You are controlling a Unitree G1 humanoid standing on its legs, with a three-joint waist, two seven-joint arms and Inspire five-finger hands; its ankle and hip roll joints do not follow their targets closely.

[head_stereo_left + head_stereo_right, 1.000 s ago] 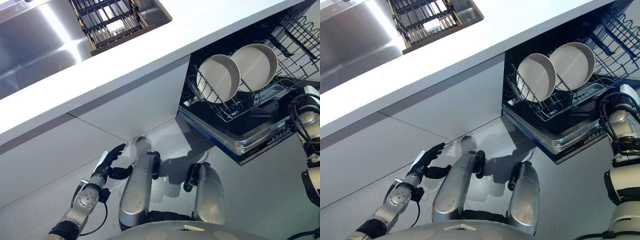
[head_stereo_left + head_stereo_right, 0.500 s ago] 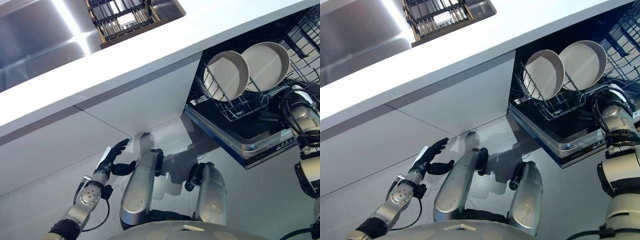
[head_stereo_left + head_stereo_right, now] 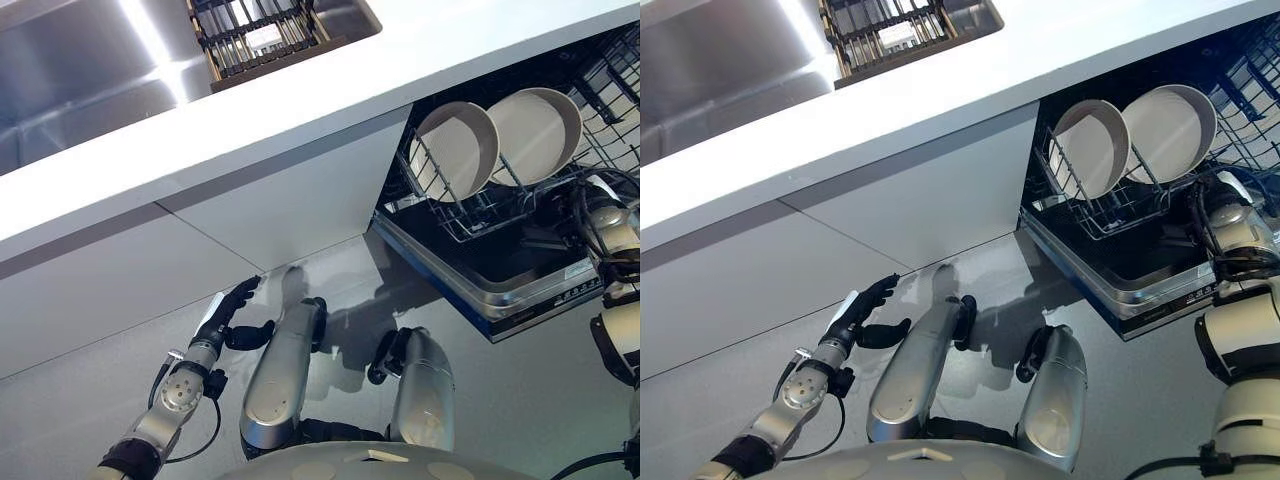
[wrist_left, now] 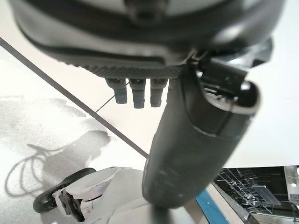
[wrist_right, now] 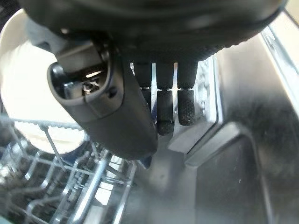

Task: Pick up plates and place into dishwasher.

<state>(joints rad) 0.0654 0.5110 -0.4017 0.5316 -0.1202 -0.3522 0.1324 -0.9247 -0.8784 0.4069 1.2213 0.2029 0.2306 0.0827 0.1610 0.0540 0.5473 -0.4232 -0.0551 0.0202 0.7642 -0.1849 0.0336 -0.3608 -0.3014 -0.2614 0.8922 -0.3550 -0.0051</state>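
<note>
Two cream plates (image 3: 455, 150) (image 3: 540, 120) stand on edge, side by side, in the wire rack (image 3: 470, 215) of the open dishwasher at the right. My right hand (image 3: 1218, 196) hangs at the rack's right side, just below the right plate. In the right wrist view its fingers (image 5: 163, 112) point down, relaxed and holding nothing, above the dishwasher's grey inner wall, with a plate (image 5: 28, 79) beside the thumb. My left hand (image 3: 228, 312) hangs low by the white cabinet front, open and holding nothing; its fingers (image 4: 135, 95) are straight in the left wrist view.
The dishwasher door (image 3: 500, 290) is folded down and juts out over the floor. A white counter (image 3: 300, 110) runs across above, with a steel sink (image 3: 90, 80) holding a dark dish rack (image 3: 255, 35). Grey floor lies in front of the cabinets.
The camera has shifted a little. My right hand has come in closer to the rack, nearer the plates. The left hand has hardly moved.
</note>
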